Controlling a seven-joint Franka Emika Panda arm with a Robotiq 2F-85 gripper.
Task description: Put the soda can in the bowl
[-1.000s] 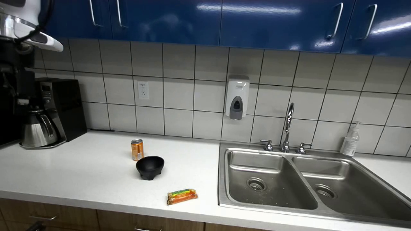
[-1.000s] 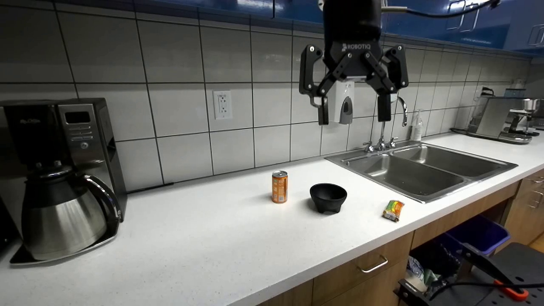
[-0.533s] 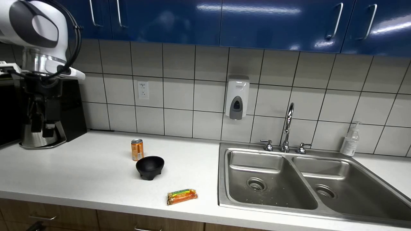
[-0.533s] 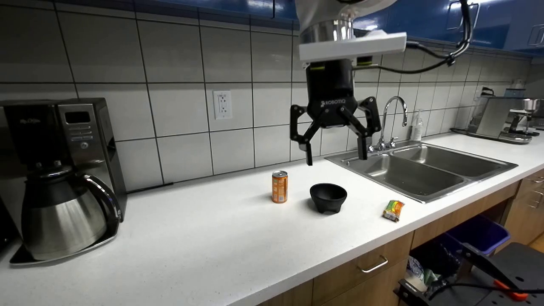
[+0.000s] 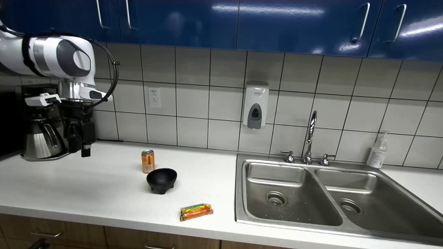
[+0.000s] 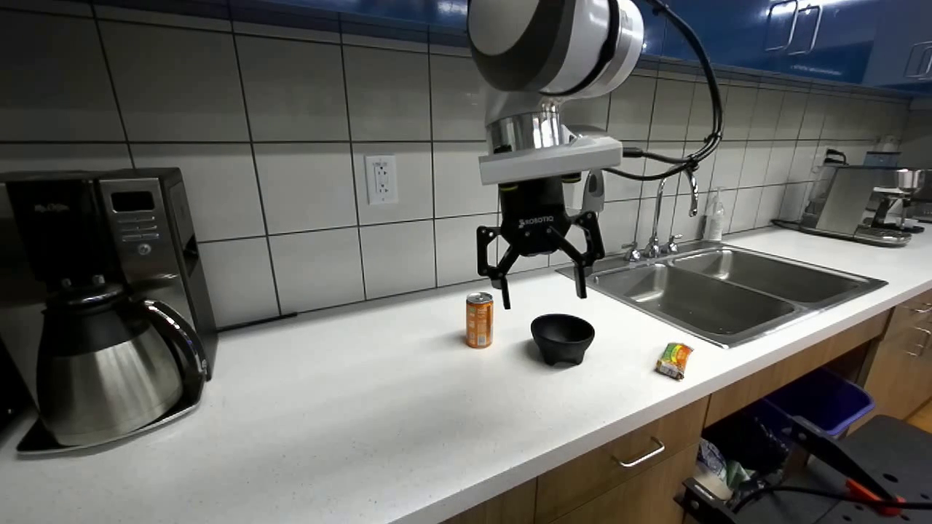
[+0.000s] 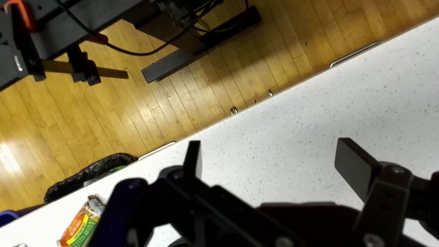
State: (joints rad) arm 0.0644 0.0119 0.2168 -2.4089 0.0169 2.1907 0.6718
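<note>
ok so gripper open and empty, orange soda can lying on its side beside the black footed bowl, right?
Not quite: the orange soda can stands upright, as both exterior views show. It is beside the black footed bowl, and the gripper is open and empty.

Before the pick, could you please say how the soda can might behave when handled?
Upright and narrow, the soda can would probably tip if pushed high. Its round side suggests it may roll once down. Its smooth-looking wall could be slippery.
</note>
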